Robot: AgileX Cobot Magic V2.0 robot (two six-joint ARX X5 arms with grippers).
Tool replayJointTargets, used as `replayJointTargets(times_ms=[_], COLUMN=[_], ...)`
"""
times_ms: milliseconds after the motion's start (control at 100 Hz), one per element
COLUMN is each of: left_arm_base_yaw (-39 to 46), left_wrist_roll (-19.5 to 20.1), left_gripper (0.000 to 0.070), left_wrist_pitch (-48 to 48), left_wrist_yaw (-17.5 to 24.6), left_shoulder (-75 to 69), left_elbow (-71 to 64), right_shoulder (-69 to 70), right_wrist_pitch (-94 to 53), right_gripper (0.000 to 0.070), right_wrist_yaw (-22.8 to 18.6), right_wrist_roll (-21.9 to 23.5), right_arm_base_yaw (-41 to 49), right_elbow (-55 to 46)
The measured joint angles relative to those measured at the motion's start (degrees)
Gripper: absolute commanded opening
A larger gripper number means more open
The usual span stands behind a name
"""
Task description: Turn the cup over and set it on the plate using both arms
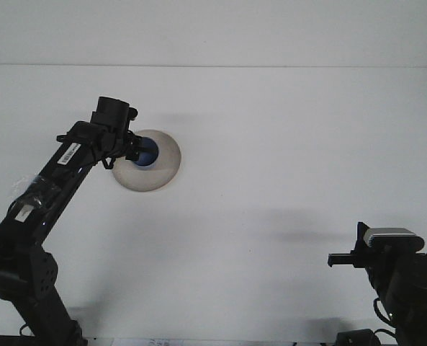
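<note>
A blue cup (150, 153) sits over the left part of the round cream plate (164, 164), far left of the table's middle. My left gripper (141, 151) reaches in from the left and is shut on the cup. The black wrist hides the cup's left side, so I cannot tell whether the cup rests on the plate or hangs just above it. My right gripper (340, 259) stays low at the bottom right, far from the plate, pointing left with nothing near it.
The white table (285, 144) stretches from the plate to the right arm. The left arm's links slant from the bottom left corner up to the plate. A pale wall edge runs across the back.
</note>
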Motion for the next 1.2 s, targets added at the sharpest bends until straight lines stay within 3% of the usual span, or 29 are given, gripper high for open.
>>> replayJointTargets(times_ms=[110,290,370,880,1200], left_arm_base_yaw=[0.00,0.00,0.20,0.52,-1.62], left_wrist_roll=[0.00,0.00,0.00,-1.38,-4.37], left_gripper=[0.0209,0.0557,0.0632,0.0623,0.0623], left_wrist_pitch=[-0.13,0.61,0.42,0.76,13.14], left_wrist_yaw=[0.02,0.02,0.02,0.02,0.04], left_shoulder=[2.27,2.43,2.43,-15.28,-39.34], left_elbow=[0.00,0.02,0.50,0.96,-19.34], right_shoulder=[0.00,0.00,0.00,0.00,0.00], right_wrist_pitch=[0.00,0.00,0.00,0.00,0.79], right_gripper=[0.0000,0.0000,0.0000,0.0000,0.0000], right_wrist_yaw=[0.00,0.00,0.00,0.00,0.00], right_wrist_roll=[0.00,0.00,0.00,0.02,0.00], right_arm_base_yaw=[0.00,0.00,0.00,0.00,0.00], right_elbow=[0.00,0.00,0.00,0.00,0.00])
